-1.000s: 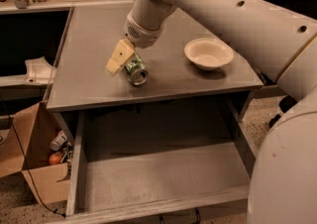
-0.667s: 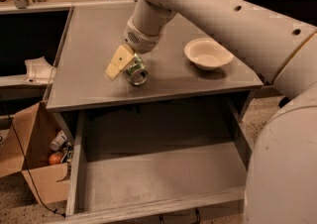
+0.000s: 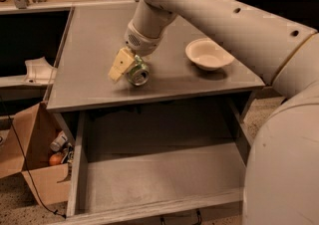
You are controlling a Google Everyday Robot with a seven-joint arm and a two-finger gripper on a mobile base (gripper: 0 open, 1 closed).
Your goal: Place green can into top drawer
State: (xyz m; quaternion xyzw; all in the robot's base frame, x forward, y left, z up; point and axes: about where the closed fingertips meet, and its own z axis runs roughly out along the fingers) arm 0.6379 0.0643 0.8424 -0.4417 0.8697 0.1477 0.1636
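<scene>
One green can [image 3: 138, 74] between open fingers [image 3: 119, 64] near desk [image 3: 89, 69] front; top drawer [image 3: 164, 179] open below.

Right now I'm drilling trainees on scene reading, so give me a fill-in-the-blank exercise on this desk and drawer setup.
1. The gripper is at the green can, both left of the cream ____.
2. Below the desk, the top drawer stands ____.
3. On the floor left of the desk sits a brown cardboard ____.
Missing words: bowl; open; box.
</scene>
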